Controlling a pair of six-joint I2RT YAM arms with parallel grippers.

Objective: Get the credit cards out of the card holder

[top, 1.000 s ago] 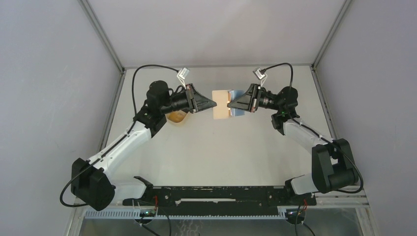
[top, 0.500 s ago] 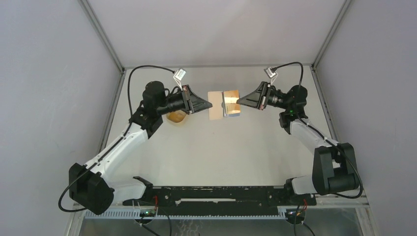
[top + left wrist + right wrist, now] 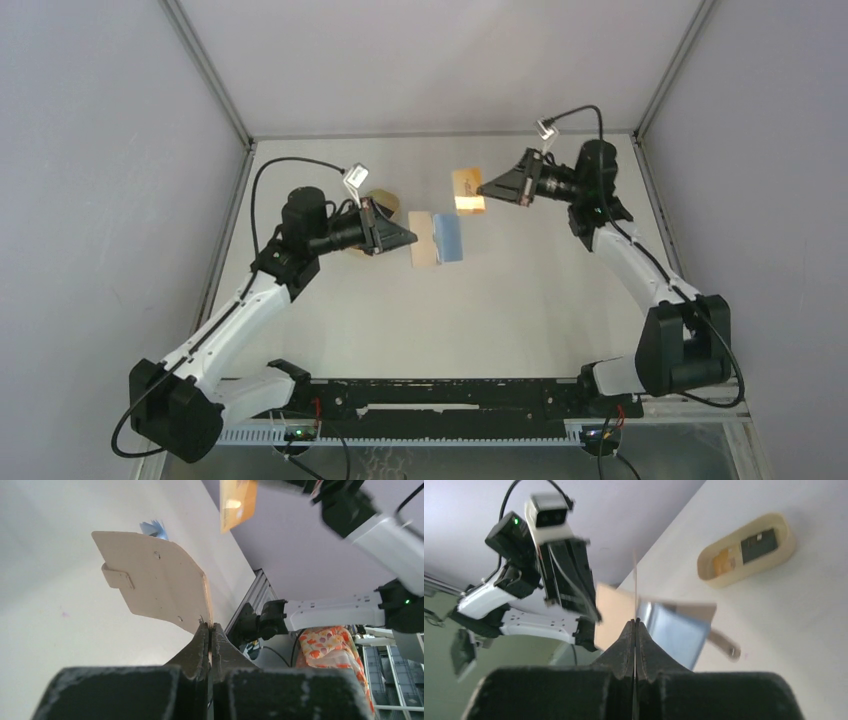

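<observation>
Card holder (image 3: 155, 582): tan, matt, smooth, leather-like. Blue card (image 3: 450, 237): smooth plastic, sl. sheen. Orange card (image 3: 468, 190): glossy, bright glare. Tray (image 3: 749, 572): smooth beige plastic. Tabletop (image 3: 520, 290): matt off-white. Left gripper (image 3: 210, 627) fingers (image 3: 192, 655): blk, grainy.

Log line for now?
left end effector: shut on flat tan card holder | right end effector: shut on thin orange card, apart from holder | light blue card: in holder

card holder (image 3: 423, 241) left-front of card (image 3: 467, 190) | tray (image 3: 751, 570) left of both
</observation>
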